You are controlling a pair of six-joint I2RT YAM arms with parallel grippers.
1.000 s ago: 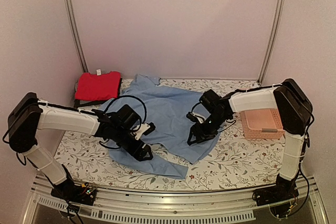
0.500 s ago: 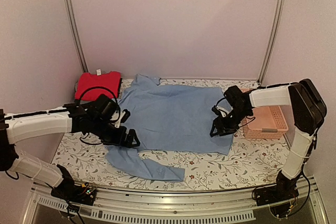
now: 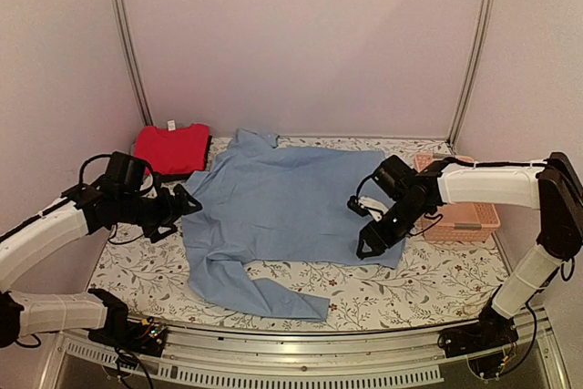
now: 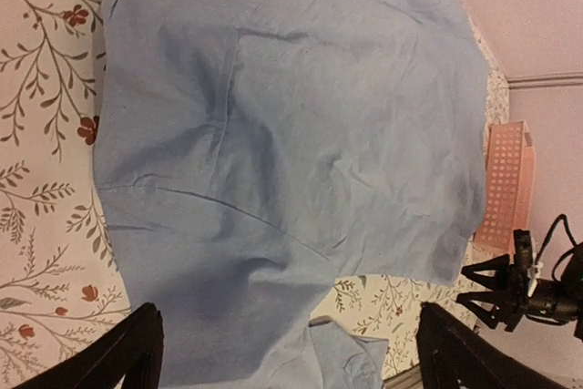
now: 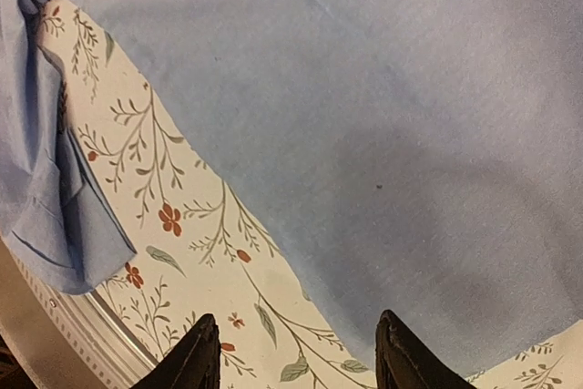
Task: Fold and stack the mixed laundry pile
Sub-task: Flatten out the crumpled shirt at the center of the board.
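The light blue collared shirt (image 3: 291,193) lies spread flat in the middle of the floral tablecloth, with one sleeve folded along the front (image 3: 264,293). The red garment (image 3: 170,148) lies folded at the back left. My left gripper (image 3: 187,199) is open and empty just off the shirt's left edge. In the left wrist view the shirt (image 4: 291,134) fills the frame beyond the open gripper (image 4: 291,357). My right gripper (image 3: 369,241) is open and empty over the shirt's front right hem. The right wrist view shows bare tablecloth between the parted jaws of the gripper (image 5: 296,353).
The pink slatted basket (image 3: 460,211) stands at the right, close behind my right arm; it also shows in the left wrist view (image 4: 506,184). The shirt's sleeve end (image 5: 55,189) lies near the table's front rail. Bare tablecloth (image 3: 137,257) shows at the front left.
The two grippers pulled the bunched shirt apart and it now lies flat. The left gripper has let go and drawn back to the left. The right gripper has moved to the front hem.
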